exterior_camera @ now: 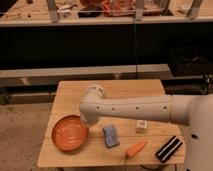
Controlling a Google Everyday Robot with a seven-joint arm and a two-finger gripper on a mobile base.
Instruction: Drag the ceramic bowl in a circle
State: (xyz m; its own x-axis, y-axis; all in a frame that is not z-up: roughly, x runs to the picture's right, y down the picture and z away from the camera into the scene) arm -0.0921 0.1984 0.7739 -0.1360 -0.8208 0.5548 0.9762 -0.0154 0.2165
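The ceramic bowl (pixel 69 134) is wide, shallow and orange-red. It sits upright on the front left part of the wooden table (pixel 130 90). My white arm reaches in from the right across the table. My gripper (pixel 86 121) points down at the bowl's right rim, mostly hidden behind the wrist. I cannot see how it meets the rim.
A blue sponge (pixel 111 136) lies just right of the bowl. An orange carrot (pixel 136 148) lies near the front edge. A small white cube (pixel 142 126) and a black striped object (pixel 169 148) are further right. Dark shelving stands behind the table.
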